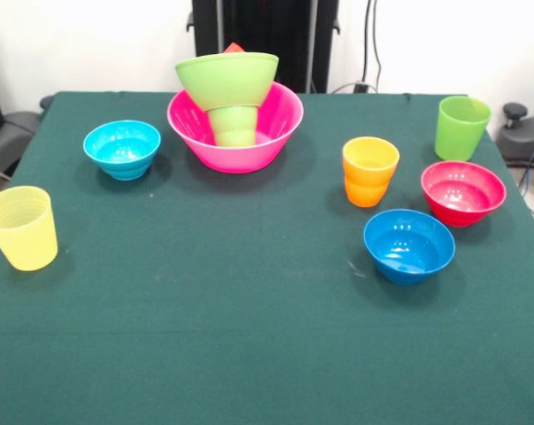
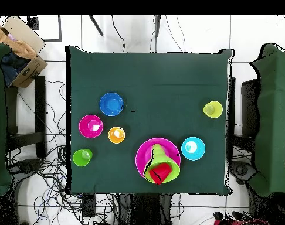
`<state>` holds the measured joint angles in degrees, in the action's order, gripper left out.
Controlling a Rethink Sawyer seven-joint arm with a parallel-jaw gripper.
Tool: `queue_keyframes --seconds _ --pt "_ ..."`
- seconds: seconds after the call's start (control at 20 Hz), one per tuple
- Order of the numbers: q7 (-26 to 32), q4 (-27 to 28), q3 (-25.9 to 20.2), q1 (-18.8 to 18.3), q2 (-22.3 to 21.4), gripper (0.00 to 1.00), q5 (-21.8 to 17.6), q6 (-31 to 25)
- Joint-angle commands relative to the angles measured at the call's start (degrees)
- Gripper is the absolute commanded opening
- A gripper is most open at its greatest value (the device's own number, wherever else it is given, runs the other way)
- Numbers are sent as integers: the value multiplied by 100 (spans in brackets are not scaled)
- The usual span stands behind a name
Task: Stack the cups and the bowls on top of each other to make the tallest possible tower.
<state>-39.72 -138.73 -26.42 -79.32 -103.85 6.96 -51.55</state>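
- My claw shows in neither view, so I cannot tell whether it is wide, narrow or holding anything.
- The tower [image 1: 235, 111] stands at the table's [image 1: 249, 336] far edge in the front view: large pink bowl [image 1: 196, 133], small green cup [image 1: 235, 127] upright inside it, lime green bowl [image 1: 227, 78] on that cup, red cup [image 2: 160, 173] on top.
- I judge the tower shaky: the lime green bowl is wider than the cup beneath, so a nudge or off-centre load could tip it.
- In the front view, left of the tower sit the light blue bowl [image 1: 122, 149] and, nearer the camera, the pale yellow cup [image 1: 20, 227]; right of it the orange cup [image 1: 370, 171], taller lime green cup [image 1: 462, 127], magenta bowl [image 1: 463, 191] and darker blue bowl [image 1: 409, 244].
- Reaching for those, my arm could brush the tower.
- From the front the red cup is only a sliver behind the lime bowl's rim; whether it stands upright I cannot tell.
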Motion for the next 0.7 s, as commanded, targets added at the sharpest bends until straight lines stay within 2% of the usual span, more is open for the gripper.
queue_keyframes --seconds 0.05,0.2,0.3,0.45,0.55,0.7 --pt "2514 -1097 1273 225 647 100 413 899" --pt "3107 -1355 1499 467 918 100 1238 1085" --pt "2922 -1338 1388 527 1043 100 1061 1414" --pt "2944 -1465 1317 522 1369 100 1125 2062" --pt "2835 -1473 1114 503 1634 100 1132 2454" --pt "2626 -1424 843 489 1876 100 1196 2616"
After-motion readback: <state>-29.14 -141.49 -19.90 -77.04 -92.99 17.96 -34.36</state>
